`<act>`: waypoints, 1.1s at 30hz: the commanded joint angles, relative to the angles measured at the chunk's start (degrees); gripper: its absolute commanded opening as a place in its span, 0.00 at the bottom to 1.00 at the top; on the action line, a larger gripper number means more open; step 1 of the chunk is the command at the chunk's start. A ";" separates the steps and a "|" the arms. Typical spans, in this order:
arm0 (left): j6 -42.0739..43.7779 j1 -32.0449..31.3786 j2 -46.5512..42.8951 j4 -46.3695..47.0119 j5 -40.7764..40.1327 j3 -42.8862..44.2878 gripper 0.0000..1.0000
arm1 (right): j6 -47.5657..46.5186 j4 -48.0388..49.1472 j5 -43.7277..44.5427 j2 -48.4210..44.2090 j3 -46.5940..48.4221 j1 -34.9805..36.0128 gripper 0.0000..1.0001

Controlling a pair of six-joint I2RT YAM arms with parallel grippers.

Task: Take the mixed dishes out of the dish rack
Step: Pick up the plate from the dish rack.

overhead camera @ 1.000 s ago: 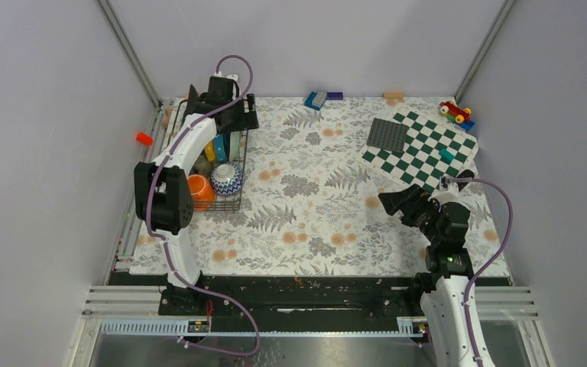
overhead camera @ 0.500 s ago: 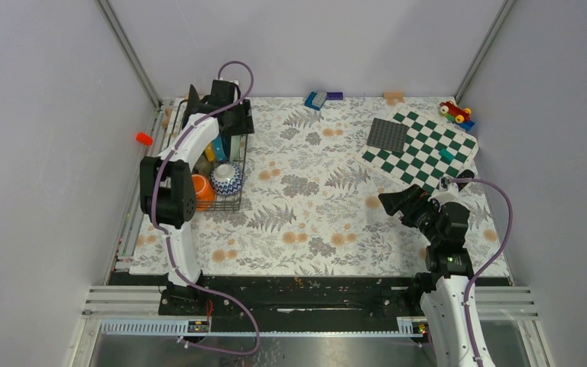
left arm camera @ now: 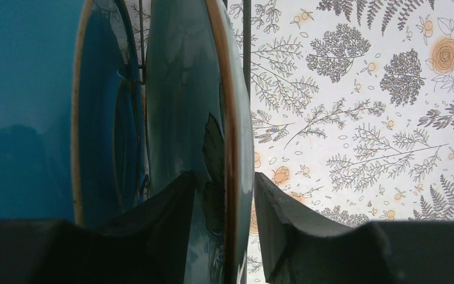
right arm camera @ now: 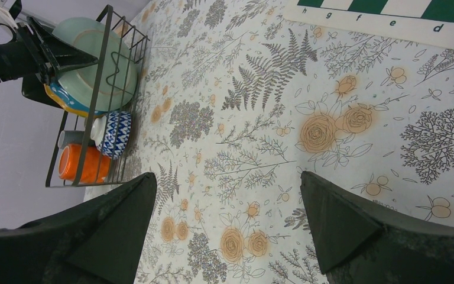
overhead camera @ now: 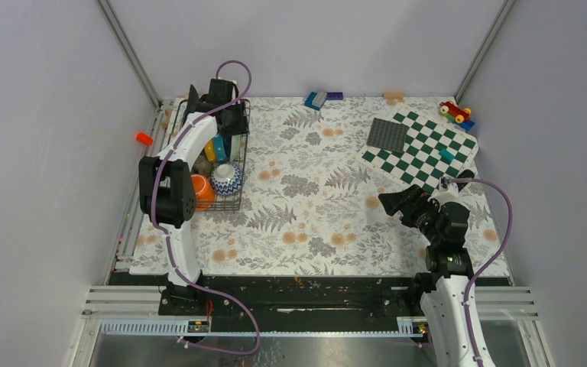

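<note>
The dish rack (overhead camera: 241, 164) stands at the table's far left, holding an orange mug (overhead camera: 199, 191), a patterned bowl (overhead camera: 227, 179) and upright plates. My left gripper (overhead camera: 225, 115) reaches down into the rack's far end. In the left wrist view its jaws (left arm camera: 224, 177) sit either side of the brown-rimmed edge of a pale teal plate (left arm camera: 177, 89), touching both faces. A blue plate (left arm camera: 23, 106) stands behind it. My right gripper (overhead camera: 396, 202) hovers open over the cloth at the right; its wrist view shows the rack (right arm camera: 97, 100), the pale plate (right arm camera: 94, 65), the bowl (right arm camera: 115, 133) and the mug (right arm camera: 80, 164).
A green-white chequered board (overhead camera: 428, 149) with a dark studded square (overhead camera: 387, 135) lies at the back right. A toy car (overhead camera: 455, 112), a blue block (overhead camera: 316, 99) and a small orange piece (overhead camera: 144, 138) sit near the walls. Flowered cloth covers the table.
The left arm moved slightly down over the rack's far end and its jaws narrowed onto the pale plate's rim. The right arm has not moved.
</note>
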 commanded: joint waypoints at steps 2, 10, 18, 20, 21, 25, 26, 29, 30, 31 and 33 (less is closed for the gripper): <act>-0.98 -0.64 0.53 3.56 6.14 1.69 0.22 | -1.24 0.31 -0.36 -0.15 2.70 0.23 0.99; -2.49 -0.61 -2.25 3.78 7.32 2.78 0.00 | -1.14 0.40 -0.47 -0.46 2.65 0.23 0.99; -3.36 -0.65 -4.51 3.75 5.28 4.78 0.00 | -1.09 0.08 -0.49 -0.89 2.92 0.23 0.99; -3.45 -0.66 -5.27 3.76 5.08 5.23 0.00 | -1.05 -0.08 -0.51 -1.08 2.92 0.23 0.99; -3.53 -0.65 -5.73 3.75 4.94 5.42 0.00 | -1.05 -0.20 -0.49 -1.06 3.02 0.23 0.99; -3.39 -0.66 -7.32 4.08 4.97 5.79 0.00 | -1.10 -0.23 -0.39 -1.30 3.10 0.23 0.99; -3.30 -0.66 -7.78 4.17 5.05 5.83 0.00 | -1.06 -0.24 -0.38 -1.24 3.11 0.23 0.99; -3.12 -0.66 -8.91 4.27 4.77 5.83 0.00 | -1.10 -0.29 -0.46 -1.28 3.18 0.23 0.99; -3.04 -0.66 -9.17 4.23 4.45 5.83 0.00 | -1.08 -0.28 -0.51 -1.26 3.17 0.23 0.99; -2.88 -0.63 -9.49 4.26 4.25 5.88 0.00 | -1.06 -0.30 -0.52 -1.26 3.27 0.23 0.99; -2.55 -0.61 -10.02 4.27 3.71 5.92 0.00 | -1.00 -0.31 -0.48 -1.34 3.26 0.23 0.99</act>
